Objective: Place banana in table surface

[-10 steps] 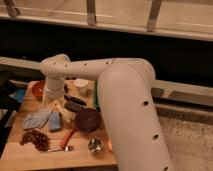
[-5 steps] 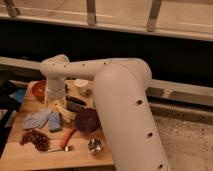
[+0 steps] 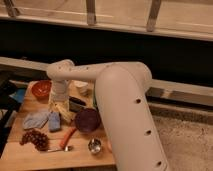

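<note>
The banana (image 3: pixel 63 111) is a pale yellow-cream slim fruit lying on the wooden table surface (image 3: pixel 30 155), just left of the purple bowl (image 3: pixel 88 120). My gripper (image 3: pixel 59 102) hangs at the end of the white arm directly over the banana's upper end, well clear of it. The arm's wrist hides the gripper's tips and part of the banana.
An orange bowl (image 3: pixel 41 89) and a white cup (image 3: pixel 81 86) stand at the back. Blue-grey cloths (image 3: pixel 42 120), dark grapes (image 3: pixel 34 138), an orange-red carrot stick (image 3: pixel 67 137), a spoon (image 3: pixel 57 149) and a small metal cup (image 3: pixel 94 146) lie nearer. My large white arm (image 3: pixel 125 110) covers the table's right side.
The arm and gripper have shifted only slightly over the banana. Nothing on the table has visibly moved.
</note>
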Controlling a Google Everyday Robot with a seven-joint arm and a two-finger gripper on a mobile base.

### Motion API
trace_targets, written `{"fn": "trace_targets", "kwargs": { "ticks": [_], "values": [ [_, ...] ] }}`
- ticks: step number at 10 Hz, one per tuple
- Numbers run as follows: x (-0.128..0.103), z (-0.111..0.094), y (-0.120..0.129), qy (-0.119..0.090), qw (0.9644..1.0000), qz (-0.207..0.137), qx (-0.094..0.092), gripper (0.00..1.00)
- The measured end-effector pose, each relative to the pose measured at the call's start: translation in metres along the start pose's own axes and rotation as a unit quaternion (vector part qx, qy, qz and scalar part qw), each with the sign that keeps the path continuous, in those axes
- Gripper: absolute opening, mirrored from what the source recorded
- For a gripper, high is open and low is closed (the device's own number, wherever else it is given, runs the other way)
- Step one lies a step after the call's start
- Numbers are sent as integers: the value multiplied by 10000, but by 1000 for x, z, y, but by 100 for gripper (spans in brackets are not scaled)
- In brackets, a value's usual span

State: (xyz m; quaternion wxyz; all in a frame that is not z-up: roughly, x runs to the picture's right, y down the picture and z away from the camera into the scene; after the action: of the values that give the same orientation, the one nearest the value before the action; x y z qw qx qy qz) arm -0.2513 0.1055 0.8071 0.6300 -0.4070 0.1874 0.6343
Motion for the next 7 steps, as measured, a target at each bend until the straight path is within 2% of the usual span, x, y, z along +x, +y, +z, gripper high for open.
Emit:
{"fn": "trace_targets", "kwargs": {
  "ticks": [4,7],
  "values": [
    [-8,13,-20,127,9997,193,-33,65],
    [-15,24,-36,249,9990,342,-132,65]
  ]
}}
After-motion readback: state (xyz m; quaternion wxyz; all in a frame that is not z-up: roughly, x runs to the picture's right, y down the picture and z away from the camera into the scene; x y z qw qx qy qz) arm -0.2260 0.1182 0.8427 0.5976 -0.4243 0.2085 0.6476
